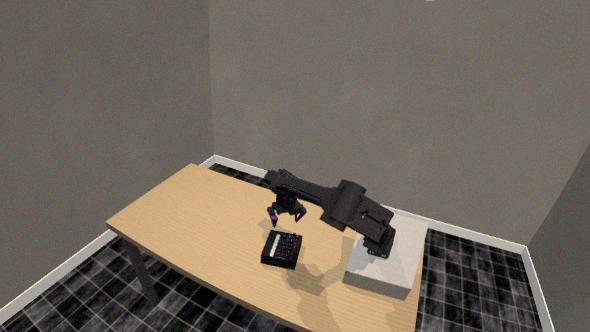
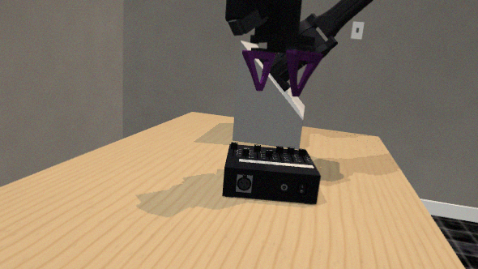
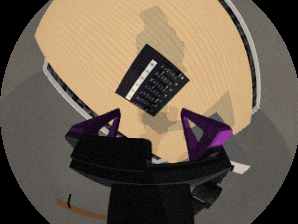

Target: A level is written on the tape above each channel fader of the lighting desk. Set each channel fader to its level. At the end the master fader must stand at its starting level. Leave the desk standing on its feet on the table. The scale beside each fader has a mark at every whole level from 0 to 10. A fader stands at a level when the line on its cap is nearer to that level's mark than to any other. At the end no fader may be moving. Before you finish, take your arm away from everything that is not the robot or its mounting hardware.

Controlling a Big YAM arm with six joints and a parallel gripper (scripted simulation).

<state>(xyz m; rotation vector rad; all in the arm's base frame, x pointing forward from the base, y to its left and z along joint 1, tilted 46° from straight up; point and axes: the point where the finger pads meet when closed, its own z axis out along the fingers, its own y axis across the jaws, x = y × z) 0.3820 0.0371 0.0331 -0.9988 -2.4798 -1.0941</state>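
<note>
The black lighting desk [image 1: 278,262] [image 2: 263,174] [image 3: 135,74] stands flat on the table, turned diagonally in the wrist view. The white tape [image 1: 274,245] [image 2: 275,164] [image 3: 141,80] runs along the rows of faders; its writing is too blurred to read now. In the exterior view the fader caps [image 2: 258,148] stand at differing positions, but their scale marks cannot be read. My gripper [image 1: 285,222] [image 2: 278,92] [image 3: 150,111] is open, its purple fingers spread and empty. It hangs above the desk, touching nothing, and in the top view appears beyond the desk's far edge.
The wooden table [image 1: 200,215] [image 2: 81,202] [image 3: 210,50] carries the desk. The arm's base stands on a pale grey block [image 1: 377,284] [image 2: 263,125] at the table's right end in the top view, behind the desk in the exterior view. Shadows of the arm fall around the desk.
</note>
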